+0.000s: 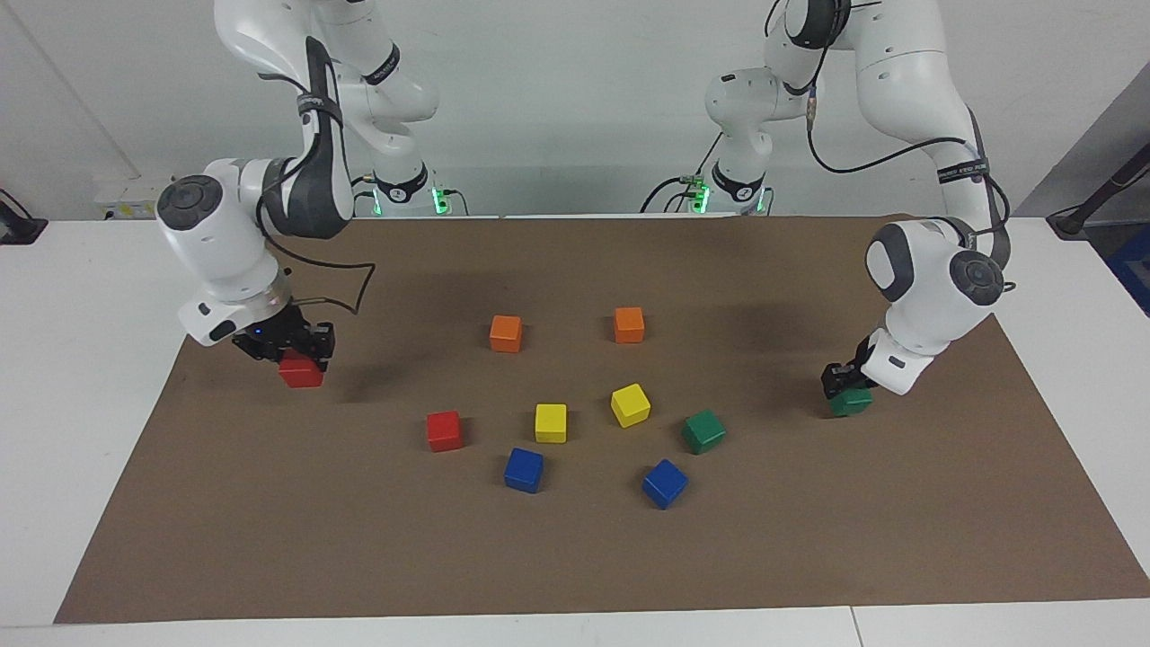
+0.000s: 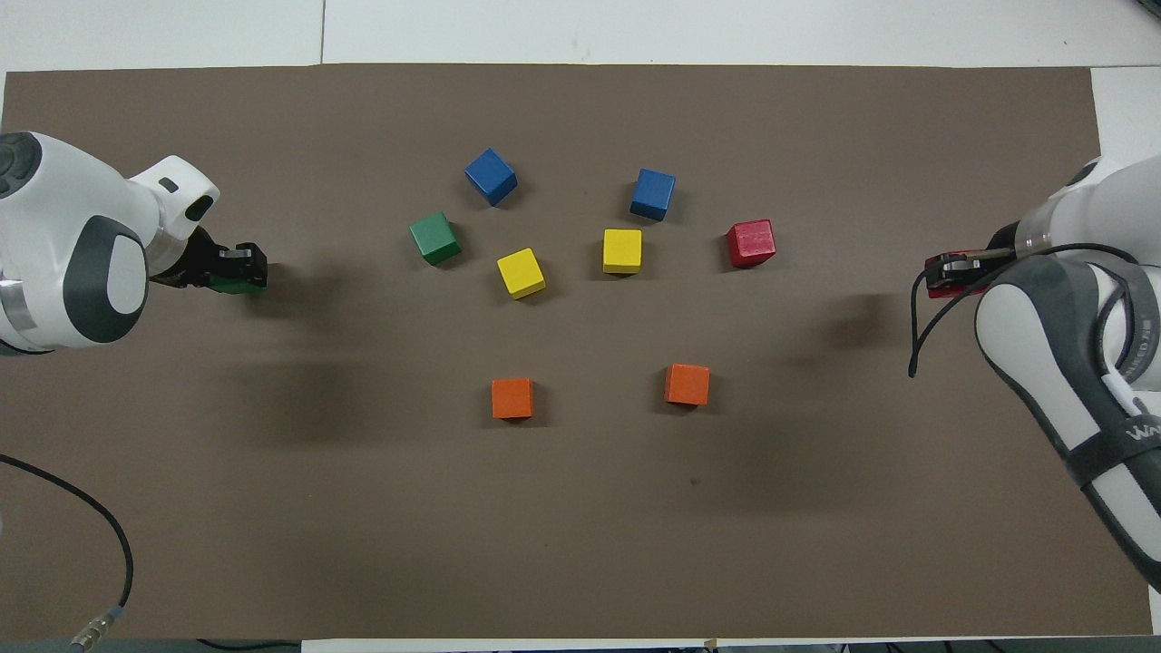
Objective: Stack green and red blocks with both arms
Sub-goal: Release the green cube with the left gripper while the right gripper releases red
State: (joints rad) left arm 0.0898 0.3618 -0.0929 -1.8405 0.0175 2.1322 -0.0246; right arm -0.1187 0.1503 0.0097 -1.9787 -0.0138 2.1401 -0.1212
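Blocks are what I'm handling: on the table's brown mat (image 1: 575, 557), my right gripper (image 1: 289, 349) is clamped on one red block (image 1: 300, 371), my left gripper (image 1: 844, 379) on one green block (image 1: 850, 401), so I'd carry each level and lower squarely onto its loose twin.

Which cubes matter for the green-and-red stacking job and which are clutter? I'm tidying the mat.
Job:
- red cube in right gripper
- green cube in left gripper
- loose red cube
- loose green cube

Clutter:
- orange cubes
- yellow cubes
- blue cubes
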